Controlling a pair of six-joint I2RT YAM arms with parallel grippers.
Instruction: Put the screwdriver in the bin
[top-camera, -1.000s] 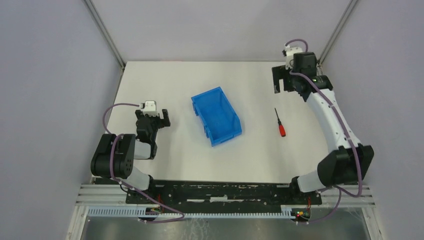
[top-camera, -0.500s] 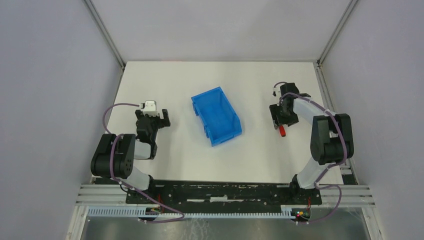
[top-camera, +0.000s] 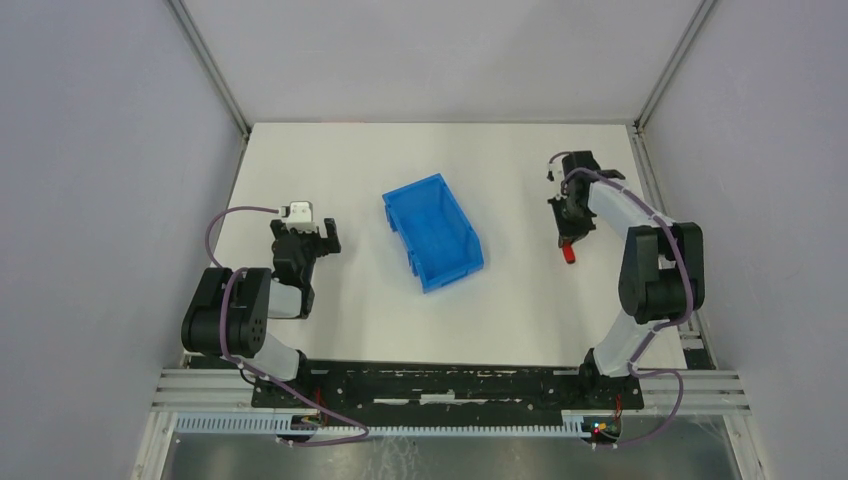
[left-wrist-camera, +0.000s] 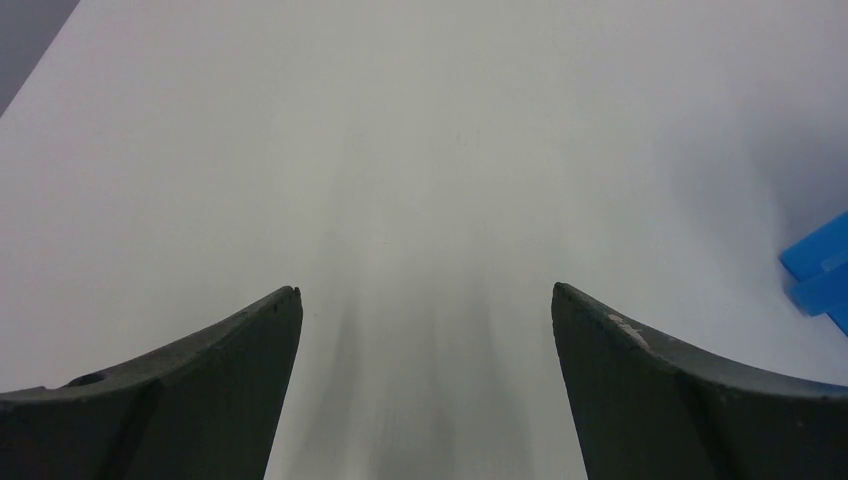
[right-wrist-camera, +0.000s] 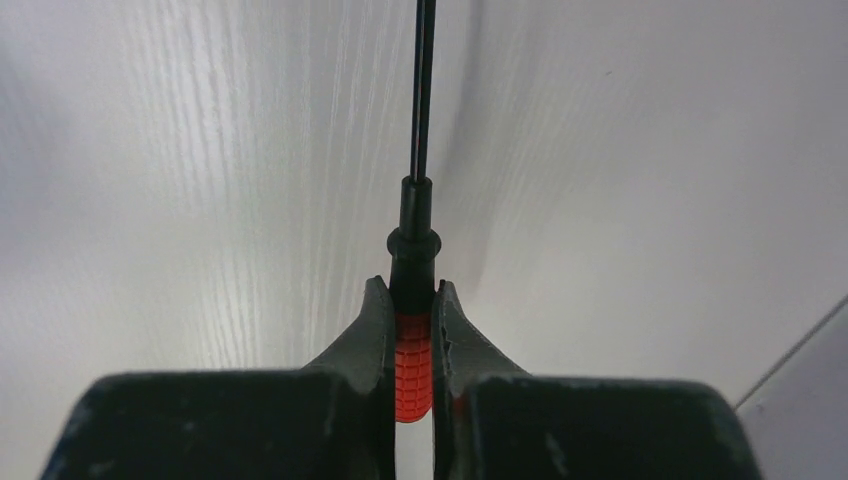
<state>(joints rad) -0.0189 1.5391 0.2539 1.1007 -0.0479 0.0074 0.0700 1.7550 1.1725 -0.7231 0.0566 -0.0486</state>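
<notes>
The screwdriver (right-wrist-camera: 413, 240) is held just above the white table at the right, its thin black shaft pointing away from my wrist camera. My right gripper (right-wrist-camera: 411, 285) is shut on its red ribbed handle, with both fingers pressed against the handle's sides. From above, the right gripper (top-camera: 568, 238) points down at the table and the red handle end of the screwdriver (top-camera: 569, 255) sticks out below it. The blue bin (top-camera: 433, 230) stands open-topped at the table's middle, well left of the screwdriver. My left gripper (top-camera: 305, 238) rests open and empty left of the bin.
In the left wrist view the left gripper (left-wrist-camera: 425, 290) faces bare white table, with a corner of the bin (left-wrist-camera: 820, 275) at the right edge. Grey walls and metal frame posts (top-camera: 660, 70) enclose the table. Its right edge (top-camera: 650, 190) runs close to the right arm.
My right arm came down from the far right corner onto the screwdriver and its jaws went from wide open to shut on the red handle. The left arm and the bin stayed still.
</notes>
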